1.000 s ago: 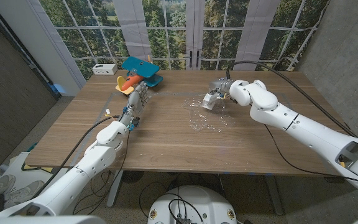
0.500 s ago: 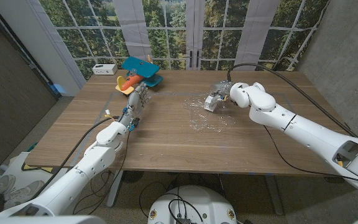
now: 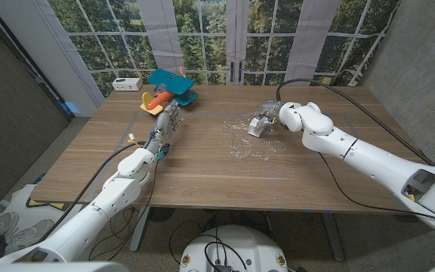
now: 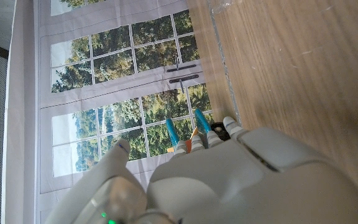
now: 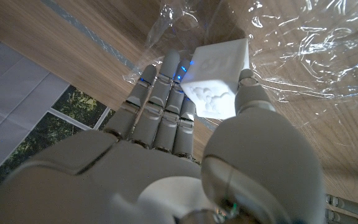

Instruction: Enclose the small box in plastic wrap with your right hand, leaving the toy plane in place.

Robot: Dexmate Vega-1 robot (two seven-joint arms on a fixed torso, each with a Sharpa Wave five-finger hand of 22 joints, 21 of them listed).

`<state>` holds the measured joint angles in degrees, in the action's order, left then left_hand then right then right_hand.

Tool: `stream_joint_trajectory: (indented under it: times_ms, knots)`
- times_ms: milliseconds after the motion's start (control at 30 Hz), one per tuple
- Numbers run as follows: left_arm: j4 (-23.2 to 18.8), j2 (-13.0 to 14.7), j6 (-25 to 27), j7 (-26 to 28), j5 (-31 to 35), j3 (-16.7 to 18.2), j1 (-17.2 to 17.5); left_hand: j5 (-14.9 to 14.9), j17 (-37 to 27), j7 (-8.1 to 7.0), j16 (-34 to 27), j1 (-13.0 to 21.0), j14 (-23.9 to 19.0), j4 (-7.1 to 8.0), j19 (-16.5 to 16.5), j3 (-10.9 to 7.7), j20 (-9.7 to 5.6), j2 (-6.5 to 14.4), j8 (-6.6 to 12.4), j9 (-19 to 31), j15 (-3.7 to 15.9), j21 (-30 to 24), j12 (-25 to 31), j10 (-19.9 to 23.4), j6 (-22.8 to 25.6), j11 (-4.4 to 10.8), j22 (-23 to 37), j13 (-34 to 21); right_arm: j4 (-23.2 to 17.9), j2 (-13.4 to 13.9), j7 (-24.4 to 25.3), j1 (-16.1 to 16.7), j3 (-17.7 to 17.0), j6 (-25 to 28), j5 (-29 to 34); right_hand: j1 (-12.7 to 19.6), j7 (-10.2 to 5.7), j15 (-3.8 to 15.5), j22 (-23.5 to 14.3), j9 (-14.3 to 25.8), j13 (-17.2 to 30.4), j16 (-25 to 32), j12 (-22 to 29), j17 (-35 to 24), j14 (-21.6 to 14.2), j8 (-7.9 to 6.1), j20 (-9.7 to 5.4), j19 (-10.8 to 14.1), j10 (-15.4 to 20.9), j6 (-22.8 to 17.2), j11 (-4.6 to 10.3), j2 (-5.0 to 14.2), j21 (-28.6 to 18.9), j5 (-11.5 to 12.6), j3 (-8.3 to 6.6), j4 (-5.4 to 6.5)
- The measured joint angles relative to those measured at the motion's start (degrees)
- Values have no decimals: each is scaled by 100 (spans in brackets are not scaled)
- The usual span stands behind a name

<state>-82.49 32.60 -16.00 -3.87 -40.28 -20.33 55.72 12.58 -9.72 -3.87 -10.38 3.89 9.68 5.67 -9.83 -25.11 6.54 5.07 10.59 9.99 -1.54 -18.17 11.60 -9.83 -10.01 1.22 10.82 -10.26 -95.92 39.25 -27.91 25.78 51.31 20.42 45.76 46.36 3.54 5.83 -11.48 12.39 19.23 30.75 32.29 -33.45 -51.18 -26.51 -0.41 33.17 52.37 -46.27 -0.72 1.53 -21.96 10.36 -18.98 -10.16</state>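
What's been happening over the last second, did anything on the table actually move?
The right hand, gripping the small white box, lowered slightly toward the table top over the plastic wrap. It kept its hold throughout. The left hand stayed beside the toy plane, which did not move, nor did the white device at the far corner.

We see table (image 3: 202, 162) from above via head view; wrist views sit close behind each hand, sharing its wood.

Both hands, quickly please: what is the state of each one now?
Left hand: holds nothing; fingers next to the toy plane; open.
Right hand: closed, fingers holding the small box.
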Motion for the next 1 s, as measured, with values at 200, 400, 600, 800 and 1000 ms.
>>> stream_joint_trajectory:
  times_ms: [200,400,600,800,1000]
  knots:
    - [2,-2,11,2,2,-4,-7,0,0,0,0,0,0,0,0,0,0,0,0,0,0,0,0,0,0,0,0,0,86,-10,10,-49,26,-24,-73,0,-125,65,3,-25,-56,-262,-195,177,66,122,25,-22,-305,127,-16,0,-39,-2,-144,346]
    - [45,-27,12,-38,-21,-7,-43,0,0,0,0,0,0,0,0,0,0,0,0,0,0,0,0,-9,0,-55,-1,0,139,-4,11,-94,27,-101,-223,64,-411,42,22,-95,-244,-615,-580,444,374,450,115,-71,-871,413,58,70,-39,-15,-41,631]
    - [139,-67,16,-94,-43,-25,-125,0,0,0,0,0,0,0,0,0,0,0,0,0,0,0,0,0,0,-63,-1,0,152,45,9,-124,29,-174,-363,-102,-626,-13,30,-121,-361,-764,-866,531,446,717,207,-164,-1251,629,60,152,-39,39,209,710]
    - [229,-99,23,-151,-54,-43,-202,0,0,0,0,0,0,0,0,0,0,0,0,0,0,0,0,0,0,-63,-1,0,102,111,-32,-133,24,-194,-449,-591,-680,-62,30,-120,-430,-837,-1020,559,559,888,294,-251,-1402,833,72,-50,-39,83,434,811]
    - [286,-121,23,-214,-59,-55,-252,0,0,0,0,0,32,0,0,0,0,0,0,0,-32,0,0,0,0,-62,-1,0,-32,218,-50,-100,-67,-201,-519,-995,-688,-111,30,-120,-474,-897,-1144,558,670,1074,383,-340,-1492,1099,-19,-312,0,143,682,978]
